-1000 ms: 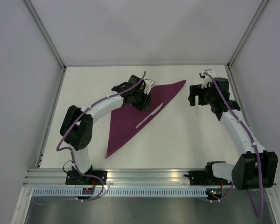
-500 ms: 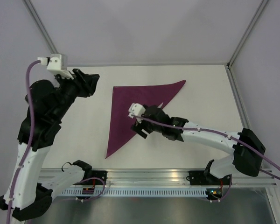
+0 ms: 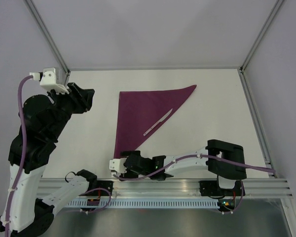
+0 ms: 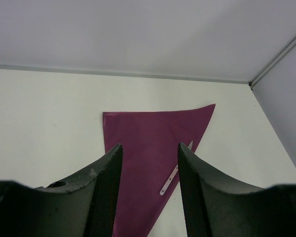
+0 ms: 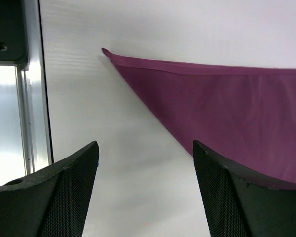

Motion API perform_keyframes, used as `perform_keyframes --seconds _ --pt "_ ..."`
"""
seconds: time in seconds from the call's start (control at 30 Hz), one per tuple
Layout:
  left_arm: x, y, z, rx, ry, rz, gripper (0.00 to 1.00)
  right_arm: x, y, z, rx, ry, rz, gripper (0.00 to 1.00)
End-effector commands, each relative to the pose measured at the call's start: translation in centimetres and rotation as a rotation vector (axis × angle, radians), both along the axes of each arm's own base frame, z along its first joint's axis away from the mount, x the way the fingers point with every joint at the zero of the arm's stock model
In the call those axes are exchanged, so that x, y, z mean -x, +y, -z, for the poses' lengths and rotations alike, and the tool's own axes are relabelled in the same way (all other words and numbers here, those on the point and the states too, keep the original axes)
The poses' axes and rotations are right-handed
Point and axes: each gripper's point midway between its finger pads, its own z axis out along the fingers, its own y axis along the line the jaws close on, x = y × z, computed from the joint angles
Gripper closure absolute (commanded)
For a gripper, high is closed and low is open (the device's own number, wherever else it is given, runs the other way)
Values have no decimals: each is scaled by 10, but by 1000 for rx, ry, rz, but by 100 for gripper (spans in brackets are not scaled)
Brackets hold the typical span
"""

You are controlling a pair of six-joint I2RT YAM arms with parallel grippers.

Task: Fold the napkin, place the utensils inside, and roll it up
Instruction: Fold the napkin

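Emptiness in spread left gripper [image 4: 149,148], right gripper [image 5: 144,144]

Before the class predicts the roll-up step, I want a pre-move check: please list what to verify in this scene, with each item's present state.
1. Napkin folded into a flat triangle: ok.
2. Utensil inside the fold: not ok; it lies along the napkin's right edge, on top of the cloth.
3. Right hand open and empty: ok.
4. Right hand close to the near corner of the napkin, not touching it: ok.
5. Left hand open, empty, raised off the cloth: ok.
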Motion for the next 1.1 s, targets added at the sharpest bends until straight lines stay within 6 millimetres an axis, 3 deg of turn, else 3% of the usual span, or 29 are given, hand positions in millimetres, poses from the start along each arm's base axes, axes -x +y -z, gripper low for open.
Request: perform_keyframes --seconds 0.0,0.43,0.77,1.07 --pt "8 10 -1 16 8 -41 46 -1 28 -15 -88 -90 -17 18" --pt "13 16 2 -4 17 -58 47 15 69 18 -72 -155 -58 22" --pt "13 15 5 -3 28 -51 47 8 81 30 -62 -197 -51 32" --pt "11 13 10 -9 38 -45 48 6 82 35 -47 -218 -59 50"
